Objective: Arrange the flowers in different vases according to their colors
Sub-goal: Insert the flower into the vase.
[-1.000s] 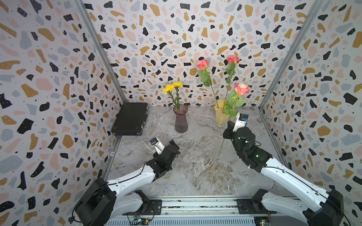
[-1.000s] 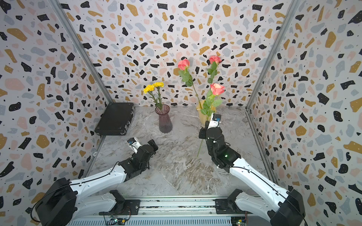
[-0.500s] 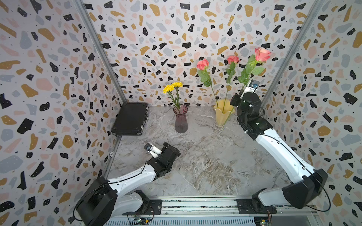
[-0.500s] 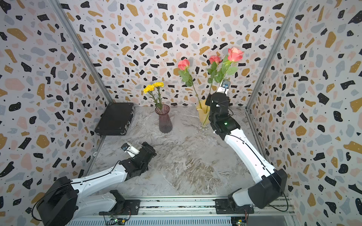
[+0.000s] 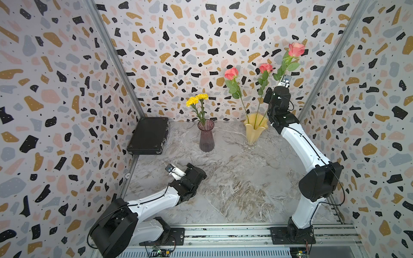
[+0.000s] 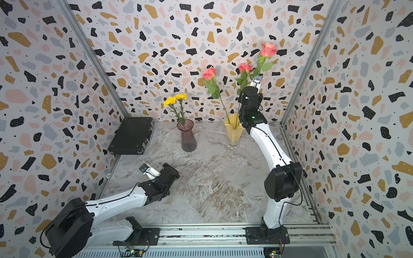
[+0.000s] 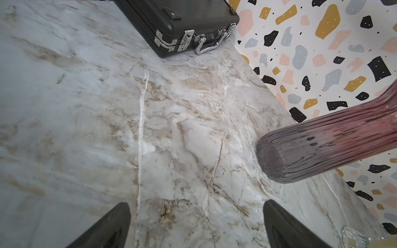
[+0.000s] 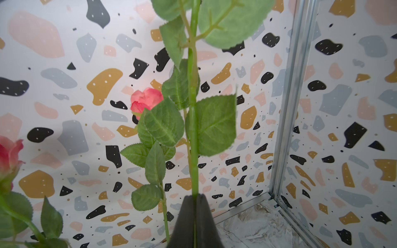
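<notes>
The right claw is pinched shut, its dark tapered fingers nipping the smooth green stem of the held rose well below the bloom. From the right wrist view, broad leaves with saw-toothed edges and pale veins fan out from that stem just above the grip. The coral bloom stands highest of all, close to the back corner. Below the claw the stem slants down to the mouth of the creamy yellow vase, a glossy trumpet shape with a wavy, ruffled rim and a clear foot. Two other roses already stand in it, leaning apart.

Just left of it stands the ribbed purple-pink vase, translucent glass with a flared lip, holding two small ruffled yellow blooms on thin stems.

The left claw hangs low with its jaws wide apart, holding nothing, over the veined grey-and-tan marble counter. A ridged black case with chrome latches lies flat in the far left corner.
</notes>
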